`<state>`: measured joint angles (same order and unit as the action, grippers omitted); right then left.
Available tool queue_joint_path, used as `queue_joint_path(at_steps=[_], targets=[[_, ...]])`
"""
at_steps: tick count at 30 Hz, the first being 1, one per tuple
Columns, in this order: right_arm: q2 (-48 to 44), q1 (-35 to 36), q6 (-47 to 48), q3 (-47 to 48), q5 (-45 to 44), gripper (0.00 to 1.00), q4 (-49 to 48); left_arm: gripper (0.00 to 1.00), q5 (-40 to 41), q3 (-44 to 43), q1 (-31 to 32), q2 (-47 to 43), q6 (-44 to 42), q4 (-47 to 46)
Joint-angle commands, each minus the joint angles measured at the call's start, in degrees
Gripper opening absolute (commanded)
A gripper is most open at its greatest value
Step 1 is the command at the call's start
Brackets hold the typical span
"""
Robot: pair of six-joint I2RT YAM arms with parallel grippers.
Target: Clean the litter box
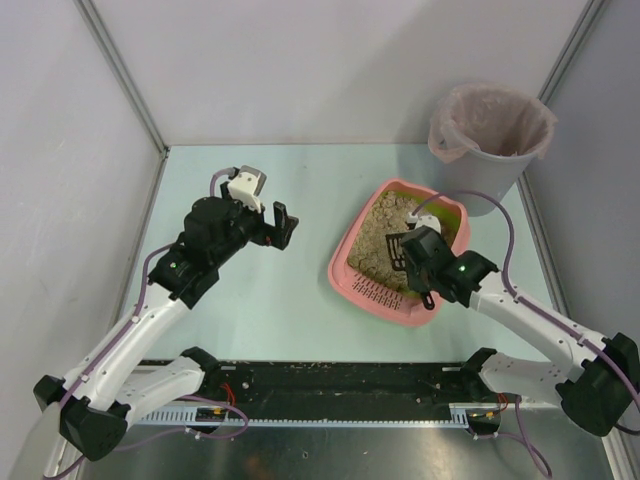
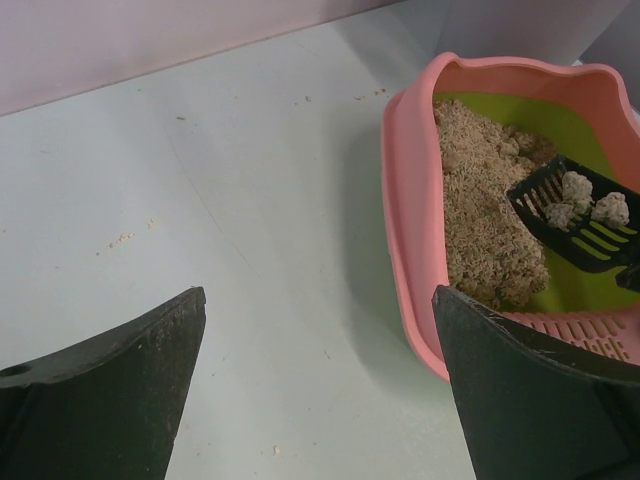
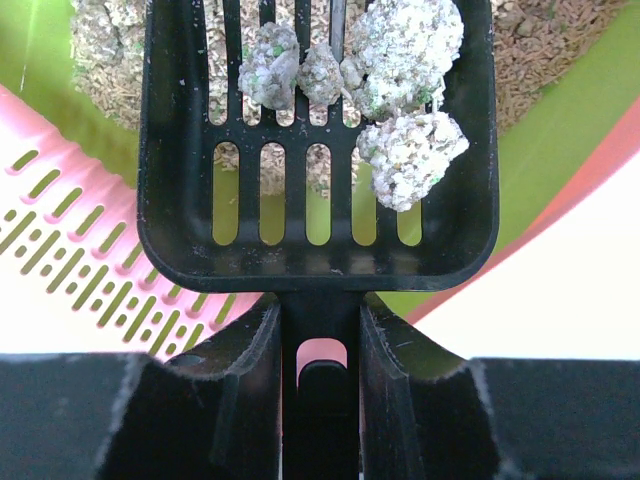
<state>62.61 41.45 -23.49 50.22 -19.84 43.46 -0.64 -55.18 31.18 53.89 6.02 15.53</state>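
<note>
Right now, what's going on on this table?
The right gripper is shut on the handle of a black scoop, holding it over the litter box with several clumps lying in it. The left gripper hangs open over the table left of the box, holding nothing. A lined bucket stands at the far right corner.

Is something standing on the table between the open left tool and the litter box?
Nothing visible does. Only bare table, with a few litter crumbs, lies between the left tool and the litter box.
</note>
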Motion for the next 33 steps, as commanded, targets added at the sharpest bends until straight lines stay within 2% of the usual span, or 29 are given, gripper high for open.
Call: queue_joint_path(at_steps=[1,13,19,23,33], targets=[[-1.5,-1.3,-0.8,5.2,0.8,0.00,3.1,1.00,-0.1,0.2,0.2,0.0,-0.5,-1.6],[2.0,-2.9,-2.3,19.6,1.1,0.00,18.1,1.00,0.6,0.3,0.3,0.0,-1.1,-1.7],[5.6,-5.2,1.1,24.9,3.0,0.00,19.0,1.00,0.6,0.6,0.2,0.3,-1.5,-1.8],[7.7,-8.9,3.7,27.3,4.5,0.00,18.0,1.00,3.4,0.9,0.3,0.5,-2.2,-1.6],[11.7,-13.7,5.4,32.0,8.1,0.00,18.7,0.99,4.0,1.1,0.3,3.0,-2.8,-1.9]])
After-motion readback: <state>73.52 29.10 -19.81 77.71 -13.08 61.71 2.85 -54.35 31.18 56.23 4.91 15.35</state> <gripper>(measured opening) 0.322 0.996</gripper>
